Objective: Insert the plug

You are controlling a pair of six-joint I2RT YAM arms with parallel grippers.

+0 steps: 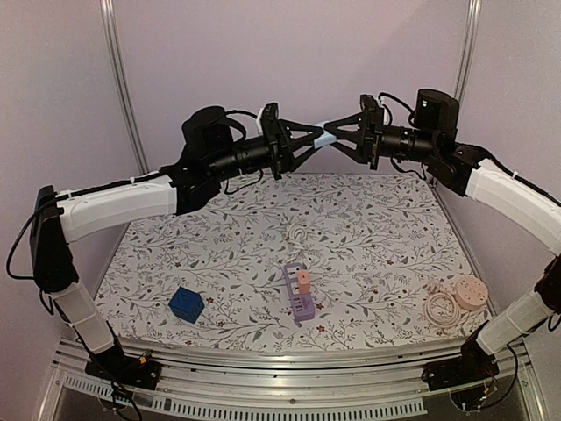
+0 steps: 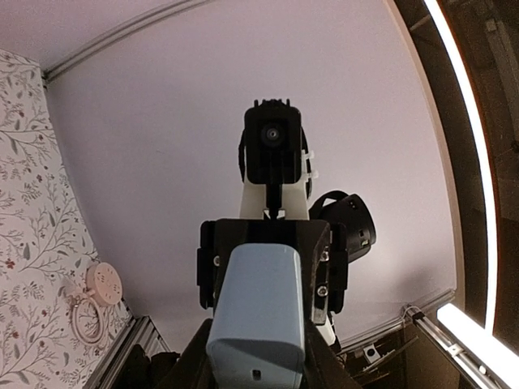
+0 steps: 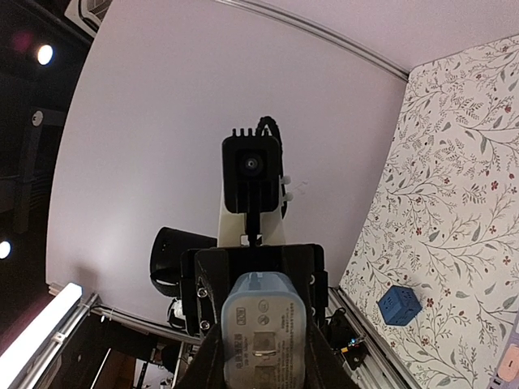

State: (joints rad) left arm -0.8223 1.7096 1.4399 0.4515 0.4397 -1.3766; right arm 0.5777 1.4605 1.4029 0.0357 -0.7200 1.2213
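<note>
Left gripper (image 1: 314,140): closed on the left end of the pale blue plug (image 2: 259,308), raised high over the far side of the table (image 1: 377,219).
Right gripper (image 1: 340,133): closed on the right end of the same plug; its wrist view shows the labelled face between the fingers.
Plug position: in mid-air between the two grippers, both wrists level and facing each other, well clear of everything below.
Step in hand (judgement): a hand-to-hand regrasp, so that one arm ends up with a grip suited to insertion.
Do it well: release one side only; open that gripper fully, then back straight out along the plug's long axis.
Keep: the holding wrist motionless during release, with no twisting or pulling.
Grip check: fingers flat on the side faces, mating end left free.
Risk: smooth plastic may slip or tilt once it is held at one end only.
Socket: not identified; the pink round piece (image 1: 471,294) near right and purple rack (image 1: 298,289) near centre are candidates.
</note>
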